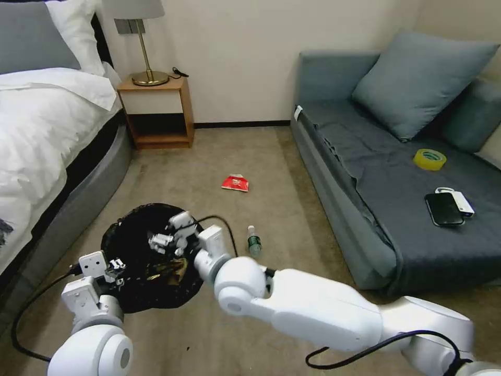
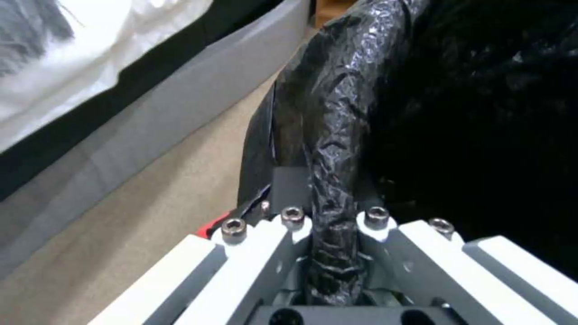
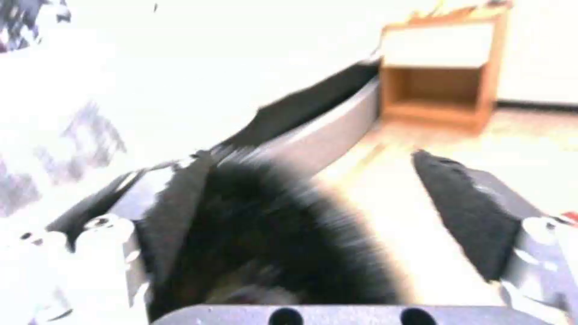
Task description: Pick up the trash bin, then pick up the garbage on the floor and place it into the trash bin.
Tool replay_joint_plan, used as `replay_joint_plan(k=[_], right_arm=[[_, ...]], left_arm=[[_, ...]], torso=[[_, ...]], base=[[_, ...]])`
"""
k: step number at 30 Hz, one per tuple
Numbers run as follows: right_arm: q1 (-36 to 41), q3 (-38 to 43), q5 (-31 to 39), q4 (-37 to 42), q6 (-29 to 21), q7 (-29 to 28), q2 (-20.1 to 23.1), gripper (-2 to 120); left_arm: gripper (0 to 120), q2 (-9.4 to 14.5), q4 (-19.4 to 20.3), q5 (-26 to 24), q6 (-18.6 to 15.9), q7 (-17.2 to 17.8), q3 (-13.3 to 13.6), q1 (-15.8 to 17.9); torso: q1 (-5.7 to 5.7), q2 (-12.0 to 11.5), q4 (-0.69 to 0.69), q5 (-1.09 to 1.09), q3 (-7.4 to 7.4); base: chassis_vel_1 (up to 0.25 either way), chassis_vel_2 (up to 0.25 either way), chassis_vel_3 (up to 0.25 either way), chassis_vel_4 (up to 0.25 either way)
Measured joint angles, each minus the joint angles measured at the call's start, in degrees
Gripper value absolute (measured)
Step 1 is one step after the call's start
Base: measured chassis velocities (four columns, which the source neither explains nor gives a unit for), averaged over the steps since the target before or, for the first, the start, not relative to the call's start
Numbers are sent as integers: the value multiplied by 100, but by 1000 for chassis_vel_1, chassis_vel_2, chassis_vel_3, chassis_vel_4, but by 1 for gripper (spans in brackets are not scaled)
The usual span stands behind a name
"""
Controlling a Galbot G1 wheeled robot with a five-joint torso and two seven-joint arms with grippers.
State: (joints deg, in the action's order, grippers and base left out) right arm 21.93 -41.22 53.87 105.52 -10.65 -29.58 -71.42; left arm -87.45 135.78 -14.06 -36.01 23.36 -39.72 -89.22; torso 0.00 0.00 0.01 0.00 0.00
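Head view: a bedroom floor of beige carpet [image 1: 209,156], with a bed [image 1: 36,125] on the left and a grey sofa [image 1: 396,188] on the right. The trash bin [image 1: 141,261], lined with a crinkled black bag that covers its rim, sits low in the picture near the bed. The left gripper [image 1: 116,271] is at the bin's near left edge. In the left wrist view its fingers [image 2: 295,225] are clamped on the bagged rim [image 2: 328,149], the black plastic pinched between them.

The right gripper [image 1: 166,241] reaches over the bin's open mouth from the right. In the right wrist view its two dark pads [image 3: 463,207] stand wide apart with nothing between them, and the black inside of the bin [image 3: 271,234] is just below. A gold-brown wrapper [image 1: 169,270] lies inside the bin, against the black lining.

Two pieces of garbage are on the carpet. A clear bottle with a green label [image 1: 254,241] lies just right of the bin, beside the right arm. A red snack packet [image 1: 235,183] lies farther off, in the open floor between bed and sofa.

On the sofa seat are a yellow tape roll [image 1: 429,159] and a black phone [image 1: 444,209], well apart from the bin. A wooden nightstand [image 1: 155,112] with a brass lamp [image 1: 141,42] stands against the far wall.
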Motion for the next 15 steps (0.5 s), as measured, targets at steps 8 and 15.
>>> replay_joint_plan(k=[8, 15], right_arm=[[716, 1740, -709, 1011, 234, 457, 1344, 100], [2500, 3769, -2046, 2115, -90, 555, 1867, 100]], left_arm=[[2, 85, 15, -73, -66, 15, -145, -13], [2, 174, -33, -77, -72, 18, -197, -40]], torso=[[0, 0, -4, 2, 0], [0, 0, -2, 2, -1]], base=[[0, 0, 0, 0], [0, 0, 0, 0]])
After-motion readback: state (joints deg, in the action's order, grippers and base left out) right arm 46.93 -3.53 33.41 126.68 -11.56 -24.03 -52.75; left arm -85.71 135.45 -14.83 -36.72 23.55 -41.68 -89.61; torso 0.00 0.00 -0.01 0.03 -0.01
